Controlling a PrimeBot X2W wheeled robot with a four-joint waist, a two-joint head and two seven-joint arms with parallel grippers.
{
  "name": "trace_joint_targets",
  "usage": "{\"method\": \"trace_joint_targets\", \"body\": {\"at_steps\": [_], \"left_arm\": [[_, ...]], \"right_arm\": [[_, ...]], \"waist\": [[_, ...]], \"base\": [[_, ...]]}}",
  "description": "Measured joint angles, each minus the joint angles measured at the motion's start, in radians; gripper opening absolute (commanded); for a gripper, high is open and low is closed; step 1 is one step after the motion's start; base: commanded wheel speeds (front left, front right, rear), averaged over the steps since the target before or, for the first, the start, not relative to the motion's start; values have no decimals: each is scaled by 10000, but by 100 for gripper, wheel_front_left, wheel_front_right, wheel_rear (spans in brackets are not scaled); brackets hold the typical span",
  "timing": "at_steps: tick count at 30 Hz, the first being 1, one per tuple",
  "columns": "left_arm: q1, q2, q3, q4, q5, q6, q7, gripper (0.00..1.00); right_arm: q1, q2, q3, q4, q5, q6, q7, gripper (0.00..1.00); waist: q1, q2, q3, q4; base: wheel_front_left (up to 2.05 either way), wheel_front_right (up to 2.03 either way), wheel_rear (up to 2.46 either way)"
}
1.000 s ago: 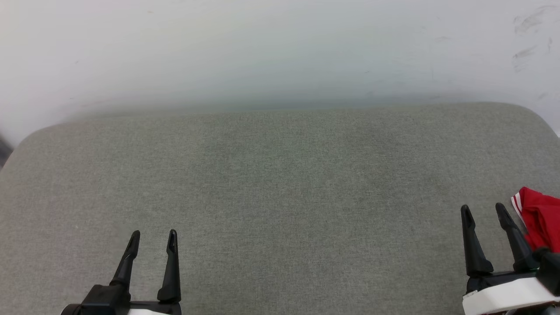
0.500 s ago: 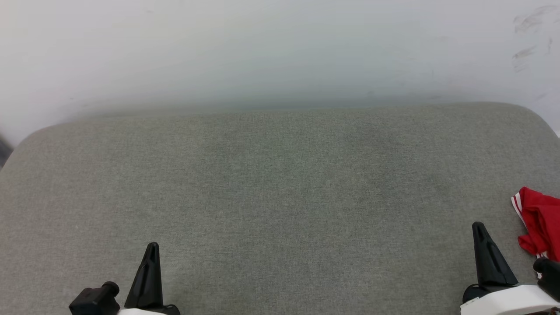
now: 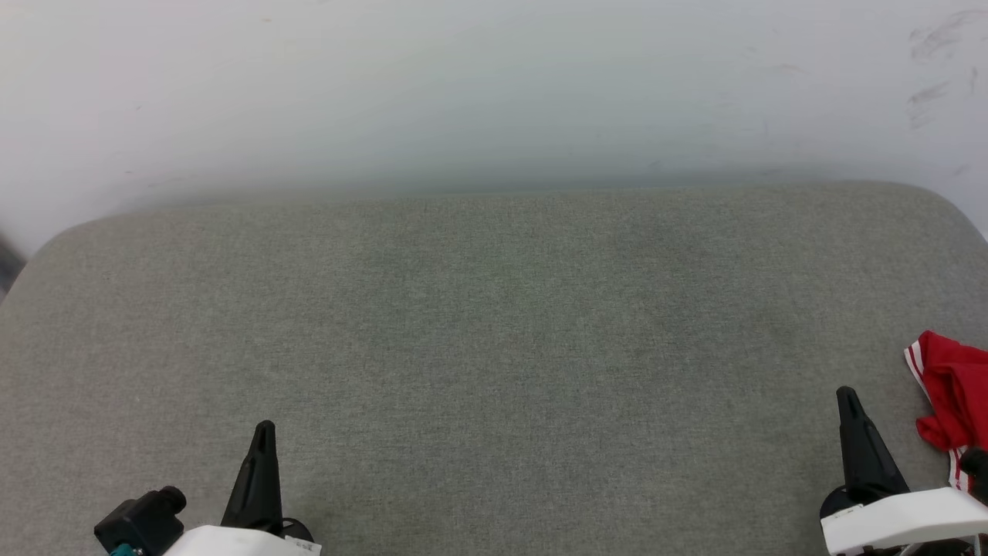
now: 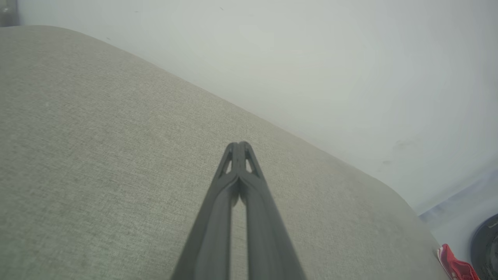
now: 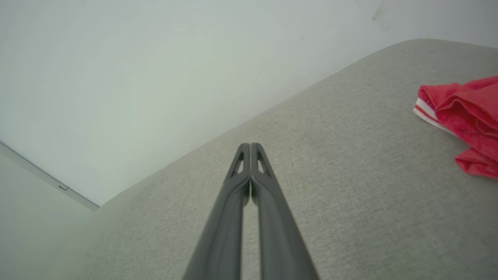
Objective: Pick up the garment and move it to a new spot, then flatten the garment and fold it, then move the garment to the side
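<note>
The left pincer (image 3: 263, 429) and right pincer (image 3: 847, 395) are both pressed together and empty. The garment (image 3: 951, 384) lies rumpled on the table (image 3: 494, 324), just right of the right pincer and partly out of frame. The part that shows looks neither flattened nor folded.

A padded surface (image 3: 494, 324) is spread from side to side across the head view, and a wall (image 3: 494, 85) is seen behind its far edge. The garment (image 3: 948, 390) is found bunched on the surface at its far right, near the front, and is partly cut off by the picture's edge. The left gripper (image 3: 263, 428) is placed over the front left of the surface and the right gripper (image 3: 848, 395) over the front right, well apart from each other. The right gripper is set near the garment, to its left and not touching it. In the left wrist view, a round object (image 4: 486, 249) is seen near the garment, past the surface's edge.
</note>
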Motion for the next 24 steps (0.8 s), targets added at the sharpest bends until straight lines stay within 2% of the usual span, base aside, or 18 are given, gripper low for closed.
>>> {"method": "trace_joint_targets", "body": {"at_steps": [24], "left_arm": [[-602,17,180,495,-3407,-79,834,0]], "right_arm": [[-460,222,-236,263,3120,-2,840,0]], "waist": [[1,0,11,61]], "base": [[0,0,0]]}}
